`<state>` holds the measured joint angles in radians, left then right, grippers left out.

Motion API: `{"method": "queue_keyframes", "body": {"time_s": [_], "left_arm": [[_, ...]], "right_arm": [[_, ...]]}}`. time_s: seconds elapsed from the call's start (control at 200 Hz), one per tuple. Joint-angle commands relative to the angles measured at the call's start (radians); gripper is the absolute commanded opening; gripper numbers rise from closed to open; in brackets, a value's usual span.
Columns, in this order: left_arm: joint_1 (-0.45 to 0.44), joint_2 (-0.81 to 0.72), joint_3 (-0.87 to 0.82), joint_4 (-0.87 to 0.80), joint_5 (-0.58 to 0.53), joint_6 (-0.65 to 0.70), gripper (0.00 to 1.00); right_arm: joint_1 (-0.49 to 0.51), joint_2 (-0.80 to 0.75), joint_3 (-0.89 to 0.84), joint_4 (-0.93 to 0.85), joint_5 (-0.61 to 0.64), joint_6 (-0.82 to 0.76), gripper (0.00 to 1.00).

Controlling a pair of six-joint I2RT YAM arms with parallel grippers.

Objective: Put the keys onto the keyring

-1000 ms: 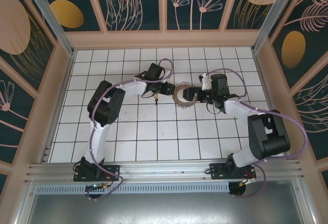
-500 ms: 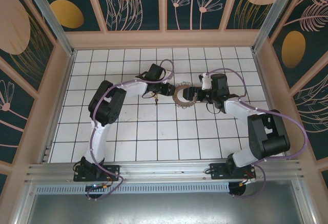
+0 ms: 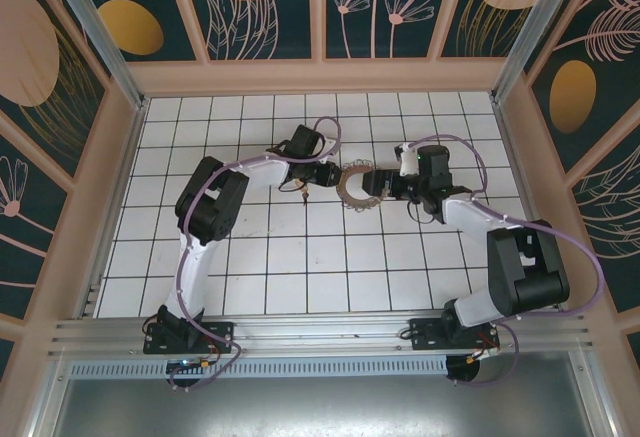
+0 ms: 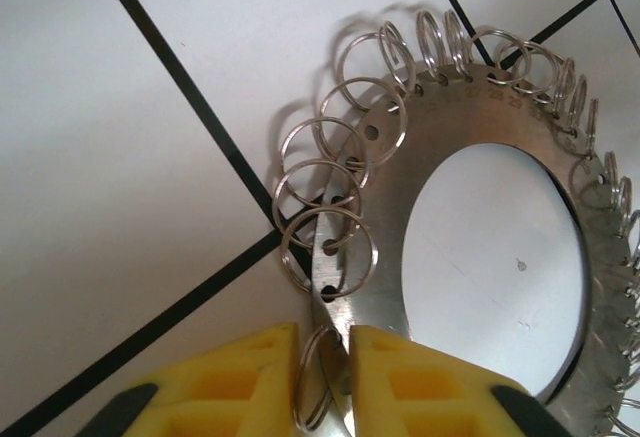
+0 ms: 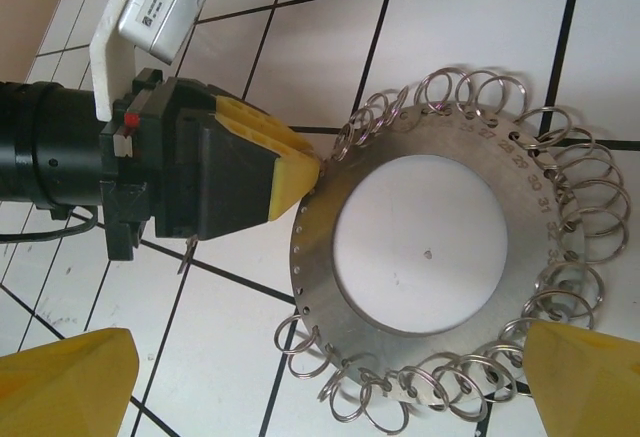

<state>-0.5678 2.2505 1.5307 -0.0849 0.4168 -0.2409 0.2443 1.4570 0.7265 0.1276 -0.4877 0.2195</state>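
Note:
The keyring (image 4: 470,227) is a flat grey metal ring plate fringed with many small wire rings, lying on the white tiles (image 3: 352,186). My left gripper (image 4: 325,382) is closing on its edge, with one small wire ring between the yellow fingers (image 4: 240,377). It shows from outside in the right wrist view (image 5: 290,172), touching the keyring (image 5: 420,247) at its left rim. My right gripper (image 5: 325,387) is open, its fingertips (image 5: 60,377) wide apart on either side of the plate. A slim tan key (image 5: 184,254) sits just under the left gripper's body (image 3: 303,194).
The tiled floor (image 3: 330,257) is walled by tan rails and patterned panels. Purple cables loop over both wrists (image 3: 440,142). Both arm bases stand at the near rail (image 3: 320,332).
My right arm has drawn back slightly to the right. The left gripper and the keyring have stayed in place.

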Motion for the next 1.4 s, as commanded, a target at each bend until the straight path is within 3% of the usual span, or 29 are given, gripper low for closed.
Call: {"method": "queue_keyframes", "body": {"time_s": [0.0,0.215,0.425,0.676,1.051,1.211,1.311,1.391], "left_arm": [[-0.012,0.005,0.001,0.009,0.04,-0.006,0.15],[-0.012,-0.069,-0.063,0.033,0.052,-0.018,0.0],[-0.013,-0.204,-0.131,0.011,0.056,0.017,0.0],[-0.018,-0.46,-0.206,-0.044,0.139,0.149,0.0],[-0.021,-0.778,-0.198,-0.153,0.346,0.359,0.0],[-0.02,-0.833,-0.166,-0.214,0.4,0.398,0.0],[-0.025,-0.85,-0.157,-0.247,0.422,0.418,0.0],[-0.03,-0.862,-0.159,-0.246,0.454,0.423,0.0]], "right_arm": [[-0.014,-0.033,-0.014,0.018,0.014,-0.003,0.99],[-0.024,-0.059,-0.027,0.018,0.02,-0.01,0.99],[-0.027,-0.142,-0.064,0.025,-0.023,-0.037,0.95],[-0.004,-0.363,-0.133,0.141,-0.165,-0.009,0.66],[0.135,-0.533,-0.017,0.036,-0.17,-0.129,0.52],[0.175,-0.572,0.035,0.004,-0.196,-0.19,0.44],[0.181,-0.587,0.061,0.0,-0.231,-0.227,0.34],[0.181,-0.584,0.081,0.004,-0.286,-0.255,0.32]]}}
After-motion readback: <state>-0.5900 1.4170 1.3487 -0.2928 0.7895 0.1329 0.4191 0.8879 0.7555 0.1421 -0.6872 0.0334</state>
